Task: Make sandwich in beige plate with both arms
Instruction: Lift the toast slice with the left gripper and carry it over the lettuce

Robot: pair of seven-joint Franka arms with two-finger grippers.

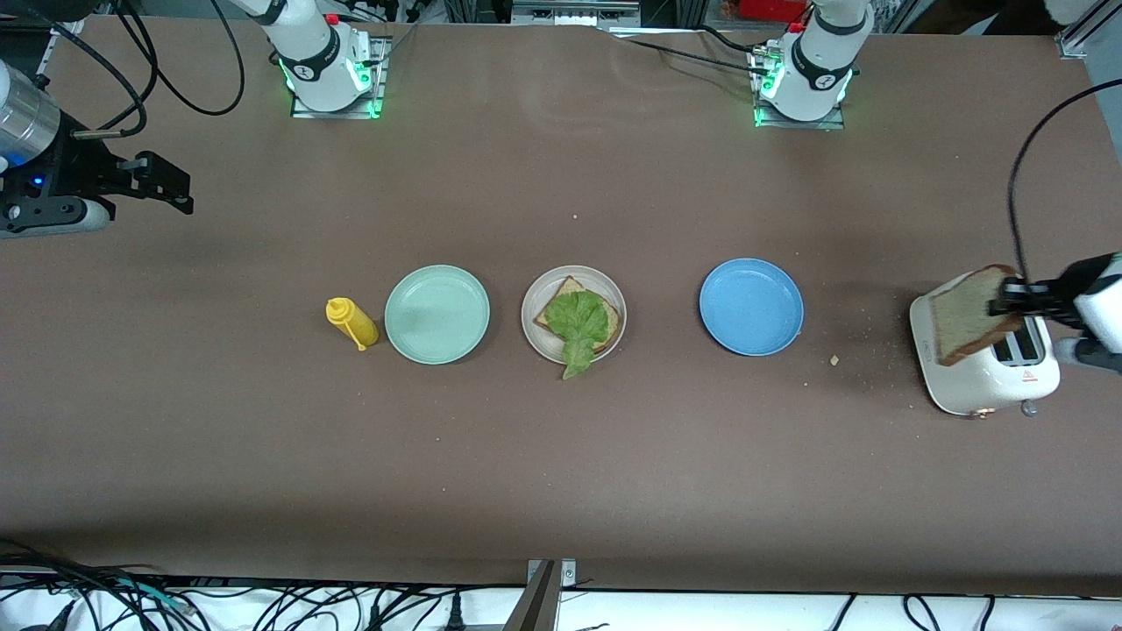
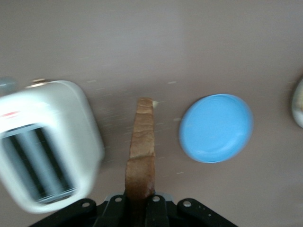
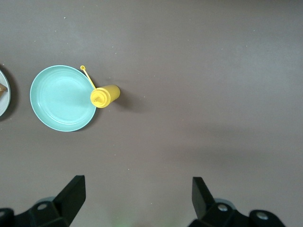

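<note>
Tan bread slice pinched in my left pincer, lifted over the white toaster.

Clamped tight between my left fingers, the bread slice hangs edge-up above the toaster's slots at the left arm's end of the brown counter. Next out from that pincer toward the middle sits the blue plate, bare. Past it is the beige plate, carrying one bread slice with a green lettuce leaf on top, its tip over the rim. Then the mint-green plate and, just beside it, the yellow squeeze bottle. My right pincer waits spread wide and empty, high over the right arm's end of the counter.
</note>
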